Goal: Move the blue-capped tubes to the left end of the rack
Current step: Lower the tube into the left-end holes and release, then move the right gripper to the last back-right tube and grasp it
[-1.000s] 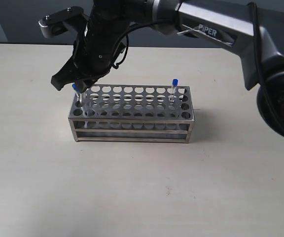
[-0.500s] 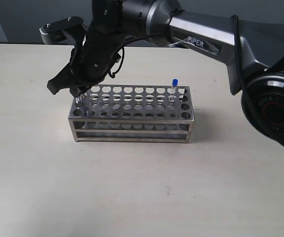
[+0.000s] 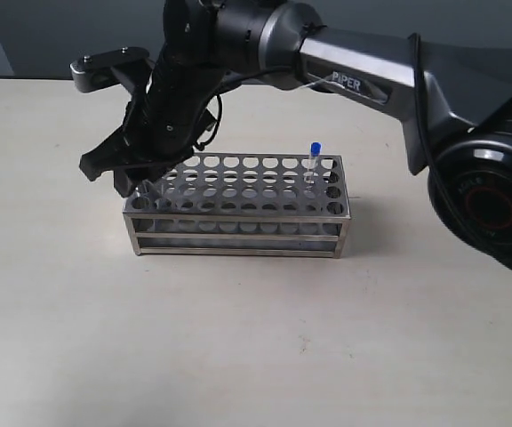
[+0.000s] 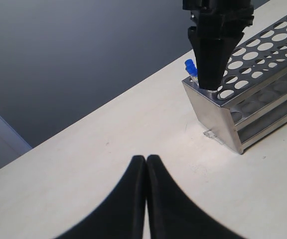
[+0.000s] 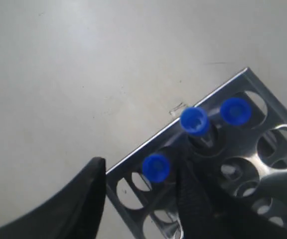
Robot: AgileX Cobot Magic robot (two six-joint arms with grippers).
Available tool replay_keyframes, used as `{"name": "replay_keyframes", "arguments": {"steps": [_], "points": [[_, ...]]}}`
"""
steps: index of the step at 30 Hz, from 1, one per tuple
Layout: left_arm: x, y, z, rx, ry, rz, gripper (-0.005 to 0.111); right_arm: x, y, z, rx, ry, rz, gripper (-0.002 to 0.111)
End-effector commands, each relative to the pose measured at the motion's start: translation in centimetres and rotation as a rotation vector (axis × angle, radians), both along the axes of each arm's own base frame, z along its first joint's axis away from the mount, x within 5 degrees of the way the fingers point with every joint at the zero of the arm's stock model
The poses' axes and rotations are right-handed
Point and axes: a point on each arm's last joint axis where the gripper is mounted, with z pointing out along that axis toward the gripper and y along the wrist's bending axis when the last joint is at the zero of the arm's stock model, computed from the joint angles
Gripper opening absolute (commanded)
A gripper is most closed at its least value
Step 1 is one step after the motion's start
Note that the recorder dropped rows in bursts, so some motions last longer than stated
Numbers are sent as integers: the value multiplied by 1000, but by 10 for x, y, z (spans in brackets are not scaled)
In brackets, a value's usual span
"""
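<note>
Right wrist view: the right pincer (image 5: 141, 169) is released, jaws apart on either side of a blue-capped tube (image 5: 156, 167) that sits next to the empty front corner hole at the left end of the rack (image 5: 255, 87). Two more blue caps (image 5: 194, 120) stand just beside it. Exterior view: the last blue-capped tube (image 3: 314, 153) stands upright at 3 o'clock from the pincer, along the rack's 9-to-3 axis, and the right arm is nearer. The left pincer (image 4: 146, 167) is clenched and empty. Since a second ago the right pincer has sunk, and its cap is now hidden behind it.

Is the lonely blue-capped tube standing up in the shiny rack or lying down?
Standing up. The slim clear blue-capped tube sits upright in a hole near the right end of the silver metal rack.
</note>
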Motion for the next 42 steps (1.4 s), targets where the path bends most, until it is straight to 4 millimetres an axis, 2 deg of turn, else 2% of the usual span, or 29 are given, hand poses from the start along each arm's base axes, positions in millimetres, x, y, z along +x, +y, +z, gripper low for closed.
{"name": "replay_keyframes", "arguments": {"steps": [1,7,9,13,18,25,29,32,39,42], "points": [[0,-1,2,-8,-5,-6,1,-3,-7,24,10,3,-17,45],[0,-1,2,-8,-5,-6,1,-4,-21,64,19,-118,-43,45],[0,-1,2,-8,-5,-6,1,0,-30,77,-22,-196,-80,45],[0,-1,2,-10,-3,-5,1,14,-57,86,-211,-316,-216,45],[0,0,2,-8,-4,-5,1,32,-82,82,-302,-275,-285,45],[0,0,2,-8,-4,-5,1,67,-121,82,-316,-257,-396,45],[0,0,2,-8,-4,-5,1,77,-134,81,-297,-219,-437,45],[0,0,2,-8,-4,-5,1,78,-138,73,-287,-160,-448,45],[0,0,2,-8,-4,-5,1,66,-146,27,-399,-38,-415,45],[0,0,2,-8,-4,-5,1,63,-149,16,-434,-11,-408,45]]}}
